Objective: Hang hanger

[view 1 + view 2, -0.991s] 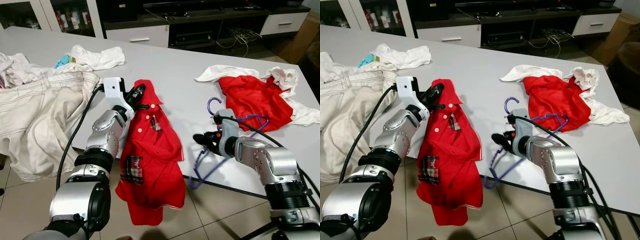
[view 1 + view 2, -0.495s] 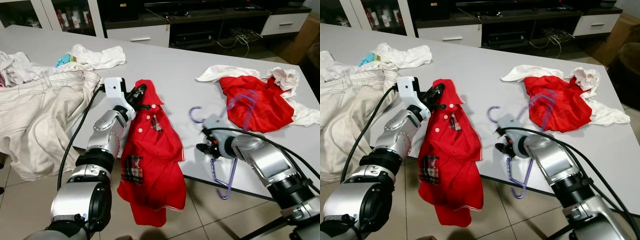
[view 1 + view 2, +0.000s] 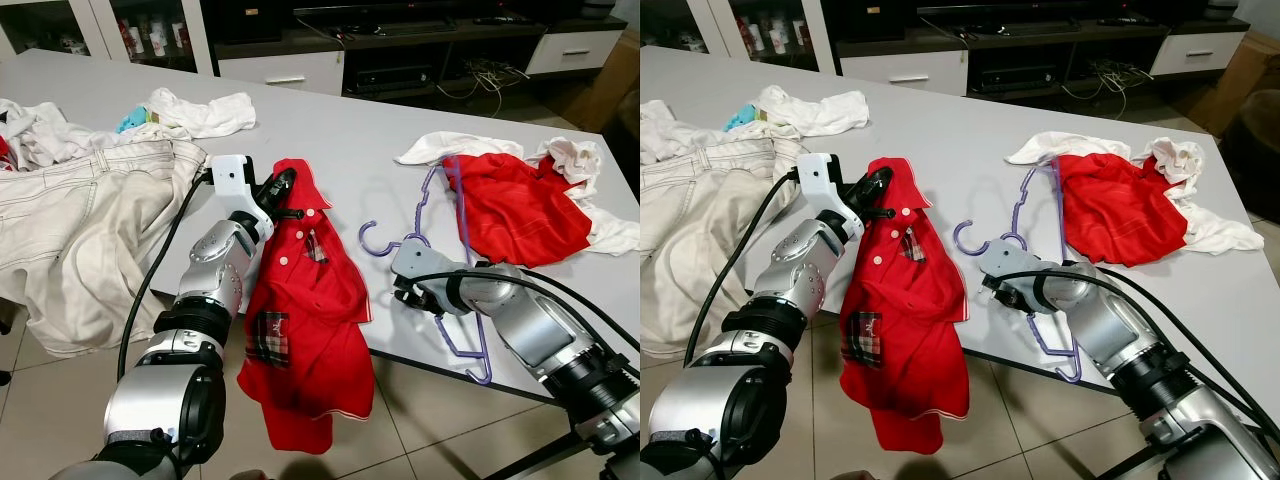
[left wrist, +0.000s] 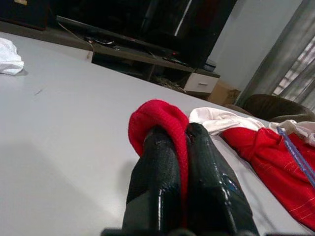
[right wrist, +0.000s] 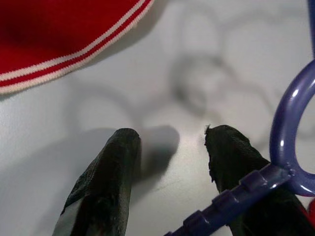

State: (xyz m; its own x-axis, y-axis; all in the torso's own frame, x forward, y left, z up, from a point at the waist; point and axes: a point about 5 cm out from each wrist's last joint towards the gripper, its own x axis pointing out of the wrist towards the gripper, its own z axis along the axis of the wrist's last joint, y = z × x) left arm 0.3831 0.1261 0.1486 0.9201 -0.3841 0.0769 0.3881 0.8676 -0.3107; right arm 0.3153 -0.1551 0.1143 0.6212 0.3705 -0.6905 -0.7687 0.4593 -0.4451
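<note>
Between the two black fingers of the left hand [image 3: 284, 182], pressed together, a fold of the red polo shirt [image 3: 305, 330] is clamped at its collar; the shirt drapes from there over the near edge of the grey bench [image 3: 340, 140] and hangs toward the tiled floor [image 3: 420, 430]. To the right, the right hand [image 3: 405, 297] hovers just above the bench with its fingers [image 5: 110, 182] apart, and the purple hanger [image 3: 455, 300] rests against one of them, its hook [image 3: 375, 240] curling toward the shirt and its frame reaching out past the near edge. Farther right lies a second red garment [image 3: 510, 205] on white cloths [image 3: 590, 170]. At the far left, beige trousers [image 3: 80, 230] spill over the bench beside a white cloth [image 3: 205, 110].
</note>
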